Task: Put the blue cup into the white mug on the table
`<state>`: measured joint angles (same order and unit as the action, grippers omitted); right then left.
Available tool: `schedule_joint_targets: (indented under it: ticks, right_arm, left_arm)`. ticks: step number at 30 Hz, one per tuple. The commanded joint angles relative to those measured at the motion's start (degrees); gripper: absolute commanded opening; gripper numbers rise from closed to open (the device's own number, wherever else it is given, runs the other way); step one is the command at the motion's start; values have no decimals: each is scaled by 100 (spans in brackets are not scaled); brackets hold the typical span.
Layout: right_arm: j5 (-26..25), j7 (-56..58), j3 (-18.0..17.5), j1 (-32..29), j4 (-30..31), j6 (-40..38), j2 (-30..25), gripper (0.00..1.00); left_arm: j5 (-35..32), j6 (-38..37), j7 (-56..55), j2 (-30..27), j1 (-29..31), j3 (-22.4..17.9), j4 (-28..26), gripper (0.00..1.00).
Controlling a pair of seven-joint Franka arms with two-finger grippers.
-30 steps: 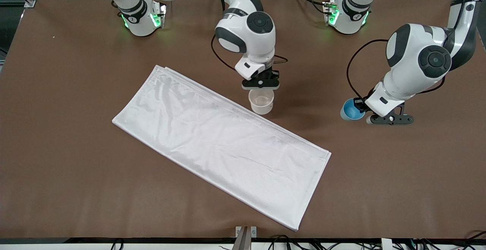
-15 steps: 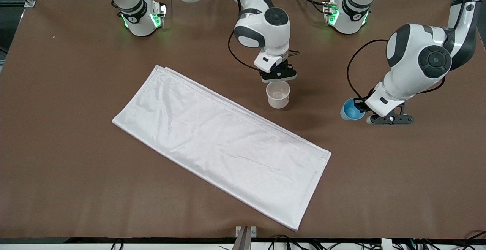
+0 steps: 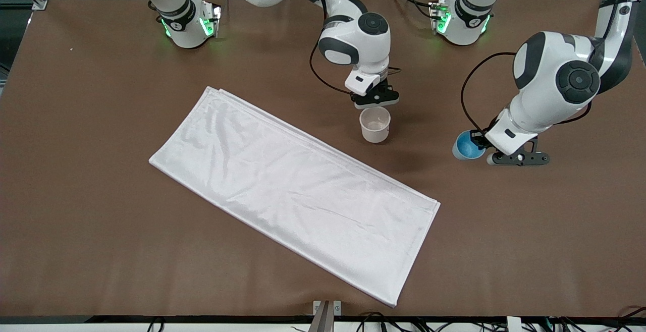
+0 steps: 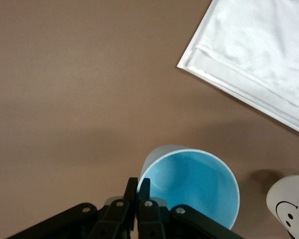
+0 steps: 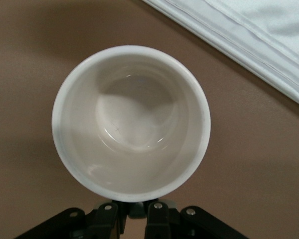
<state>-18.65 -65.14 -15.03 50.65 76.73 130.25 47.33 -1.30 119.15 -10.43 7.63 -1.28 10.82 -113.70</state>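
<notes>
Cloth lies nearest the camera on the table. Farther, toward the left arm's end, the left gripper pinches the blue cup's rim. Farther still, the right gripper clamps the white mug by its rim.

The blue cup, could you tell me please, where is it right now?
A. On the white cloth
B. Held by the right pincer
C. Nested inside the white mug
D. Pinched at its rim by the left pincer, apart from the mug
D: the left pincer is shut on the rim of the blue cup, toward the left arm's end of the table, while the white mug, empty inside, is at the right pincer.
</notes>
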Motion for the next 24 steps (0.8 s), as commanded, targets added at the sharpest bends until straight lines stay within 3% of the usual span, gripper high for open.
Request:
schedule_joint_targets:
  ticks: [1,6,7,8,10,19,24]
  right_arm:
    - [-166,-166,35,76,-194,-61,118,15]
    - [-139,-174,35,76,-194,-88,109,28]
    - [-122,-174,35,76,-194,-105,101,36]
    - [-104,-201,35,76,-194,-114,101,53]
    - [-157,-210,35,76,-194,-114,74,100]
    - [-87,-201,-52,-12,-264,-798,-101,100]
    - [176,-175,-263,-239,-361,-1343,-610,100]
  left_arm:
    - [59,12,103,-86,76,34,-91,0]
    - [94,12,103,-77,67,34,-82,0]
    - [86,12,94,-77,67,34,-91,0]
    - [86,12,94,-86,58,34,-91,0]
    - [86,12,77,-86,41,34,-91,0]
    - [94,12,-239,-77,-3,183,-82,0]
    - [94,-6,-871,-77,-21,552,-73,0]
